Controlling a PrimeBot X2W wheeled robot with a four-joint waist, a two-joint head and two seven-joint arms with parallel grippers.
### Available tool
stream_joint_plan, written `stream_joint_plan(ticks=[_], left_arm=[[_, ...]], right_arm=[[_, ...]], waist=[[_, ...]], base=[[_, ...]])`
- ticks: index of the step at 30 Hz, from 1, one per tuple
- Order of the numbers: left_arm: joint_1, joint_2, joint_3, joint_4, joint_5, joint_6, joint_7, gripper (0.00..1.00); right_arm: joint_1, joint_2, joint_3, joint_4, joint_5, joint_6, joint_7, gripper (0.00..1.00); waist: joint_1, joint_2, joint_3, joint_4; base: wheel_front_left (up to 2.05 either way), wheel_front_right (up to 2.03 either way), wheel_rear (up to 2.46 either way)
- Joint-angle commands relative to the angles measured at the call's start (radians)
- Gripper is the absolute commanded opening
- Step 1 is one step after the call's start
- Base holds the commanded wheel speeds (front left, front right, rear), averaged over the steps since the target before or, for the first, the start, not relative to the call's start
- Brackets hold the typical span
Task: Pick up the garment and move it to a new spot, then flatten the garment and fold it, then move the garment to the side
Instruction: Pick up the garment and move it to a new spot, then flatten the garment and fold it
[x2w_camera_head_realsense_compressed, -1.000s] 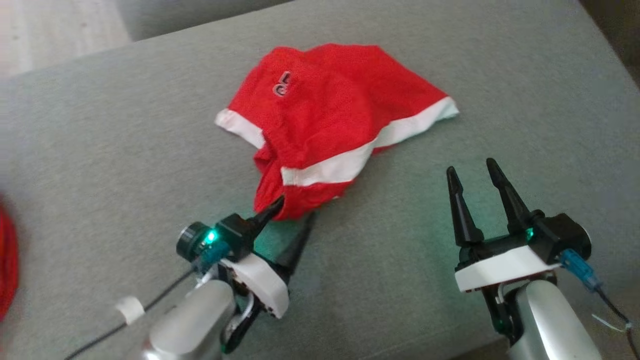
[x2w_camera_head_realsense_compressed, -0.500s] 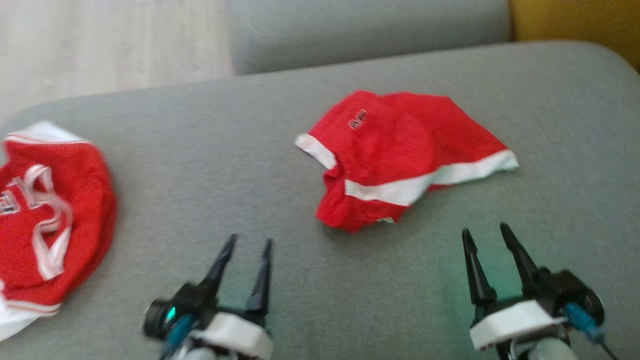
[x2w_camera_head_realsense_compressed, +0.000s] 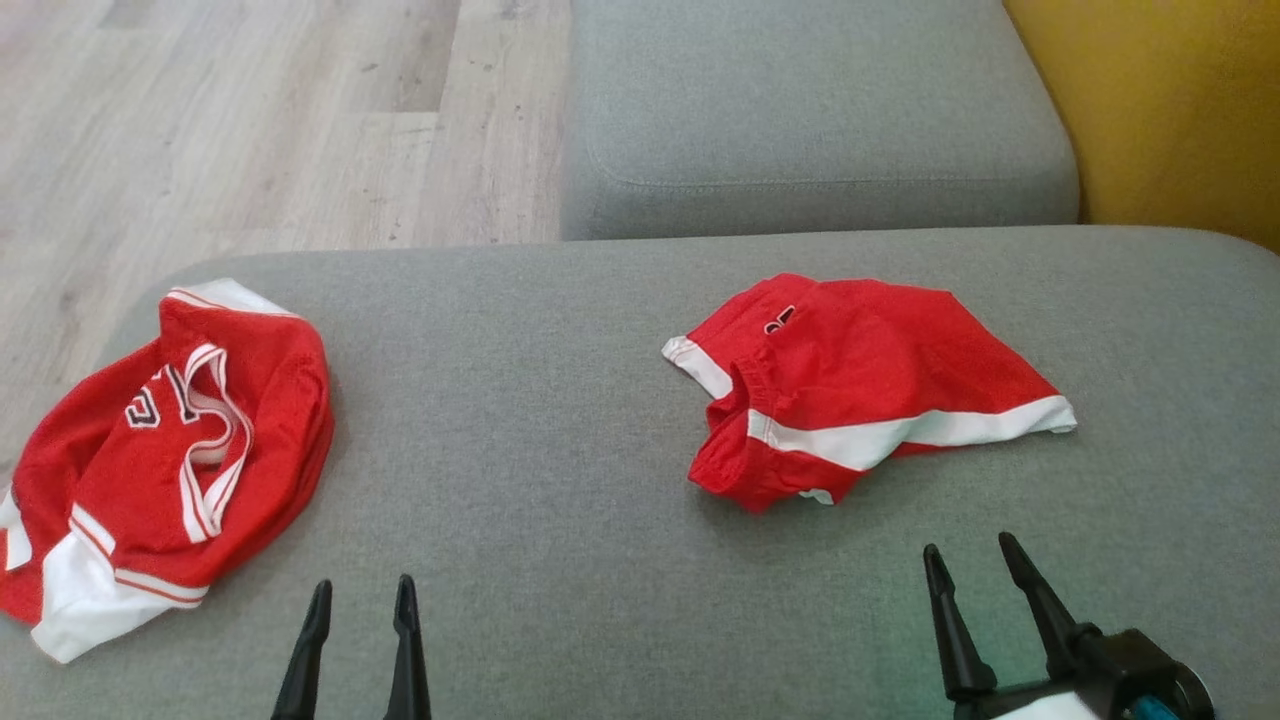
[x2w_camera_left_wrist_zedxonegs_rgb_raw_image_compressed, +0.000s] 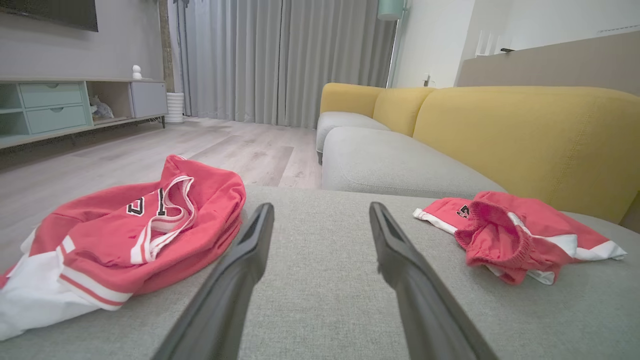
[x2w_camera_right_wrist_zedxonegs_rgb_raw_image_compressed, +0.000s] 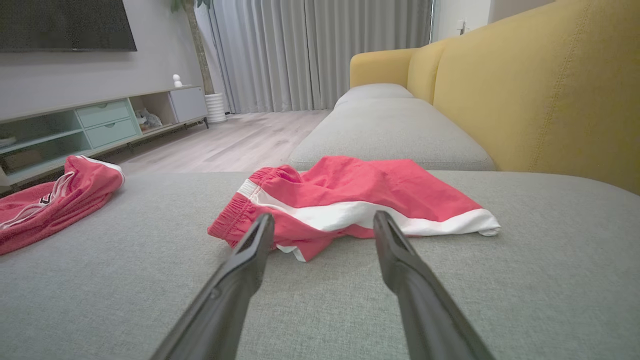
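Just ahead of the right gripper (x2w_camera_head_realsense_compressed: 968, 543), held wide and empty, the red shorts (x2w_camera_head_realsense_compressed: 860, 390) are seen bunched on the grey cushion (x2w_camera_head_realsense_compressed: 520, 450), apparently set down for flattening. The left gripper (x2w_camera_head_realsense_compressed: 363, 582) is likewise spread wide and empty, with bare cushion ahead and a red jersey (x2w_camera_head_realsense_compressed: 170, 450) to its left near the edge.

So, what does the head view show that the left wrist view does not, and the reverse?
Head view: the right tool, open, in front of the red shorts.
Left wrist view: grey curtains and a cabinet with drawers.
Both: the left tool, open, the red jersey, the shorts, the grey sofa seat, the yellow backrest and the wooden floor.
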Motion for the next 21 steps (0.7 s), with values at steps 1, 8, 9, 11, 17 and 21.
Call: stream_joint_plan(ticks=[1,8,9,11,17,21], left_arm=[[-0.035,-0.015,0.046,-0.038,0.024,-0.010,-0.009,1.00],[-0.030,-0.023,0.061,-0.037,0.070,-0.028,-0.009,1.00],[-0.031,-0.024,0.061,-0.035,0.074,-0.030,-0.009,1.00],[-0.032,-0.024,0.060,-0.034,0.074,-0.031,-0.009,1.00],[-0.031,-0.024,0.054,-0.025,0.066,-0.024,-0.009,1.00],[-0.032,-0.024,0.050,-0.021,0.063,-0.019,-0.009,1.00]], right_arm=[[-0.031,-0.006,0.023,-0.039,0.008,-0.001,-0.003,1.00],[-0.032,-0.006,0.029,-0.043,0.025,-0.001,-0.003,1.00],[-0.032,-0.006,0.028,-0.043,0.027,-0.001,-0.003,1.00],[-0.033,-0.006,0.026,-0.042,0.028,-0.001,-0.003,1.00],[-0.033,-0.006,0.023,-0.040,0.032,-0.001,-0.003,1.00],[-0.034,-0.006,0.024,-0.038,0.034,-0.001,-0.003,1.00]], waist=[[0.0003,0.0000,0.000,-0.001],[0.0003,0.0000,0.005,-0.008],[0.0003,0.0000,0.006,-0.008],[0.0003,0.0000,0.006,-0.009],[0.0003,0.0000,0.007,-0.011],[0.0003,0.0000,0.007,-0.014]], base=[[0.00,0.00,0.00],[0.00,0.00,0.00],[0.00,0.00,0.00],[0.00,0.00,0.00],[0.00,0.00,0.00],[0.00,0.00,0.00]])
